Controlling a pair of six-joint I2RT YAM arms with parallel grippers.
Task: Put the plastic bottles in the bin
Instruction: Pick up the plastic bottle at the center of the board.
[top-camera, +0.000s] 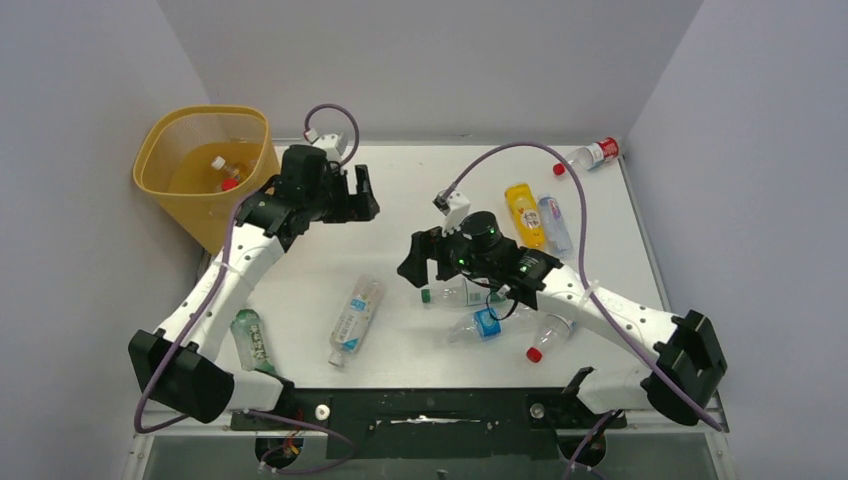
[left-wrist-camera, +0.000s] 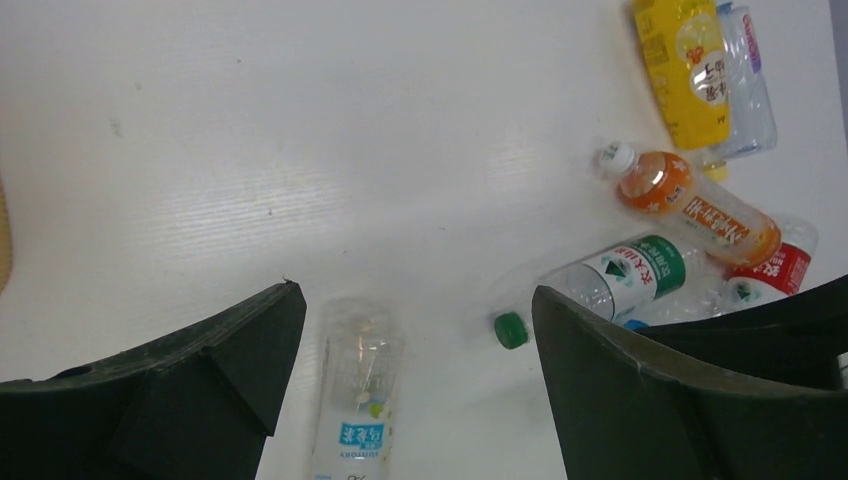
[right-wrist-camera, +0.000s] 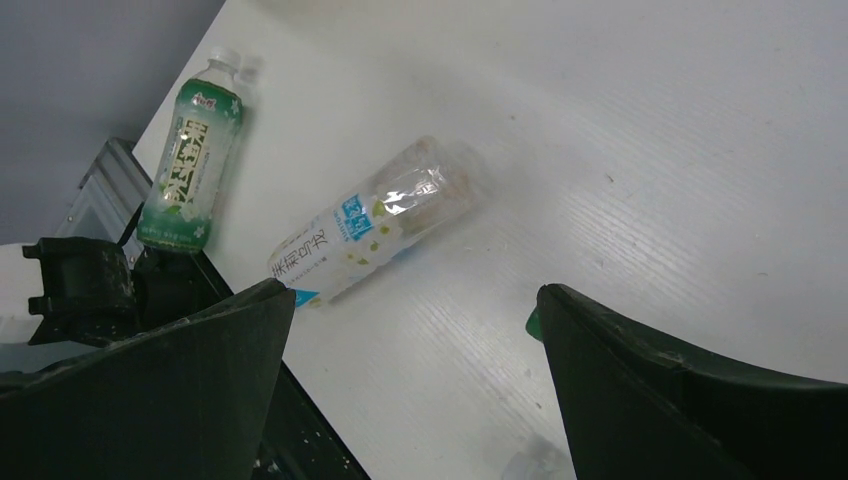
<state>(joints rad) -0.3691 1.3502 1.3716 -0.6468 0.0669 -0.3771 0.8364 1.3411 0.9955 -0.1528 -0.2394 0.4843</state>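
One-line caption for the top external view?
Open left gripper and open right gripper above a table strewn with plastic bottles; yellow bin holds some.

white table, grey walls

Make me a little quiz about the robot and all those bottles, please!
1. True or false: the left gripper and the right gripper are both open and empty.
2. Where does the bin stand? A) by the far left corner of the table B) in the middle of the table C) by its far right corner
3. Fill in: the lone bottle by the far right corner has a ___ cap.
Key: 1 true; 2 A; 3 red.
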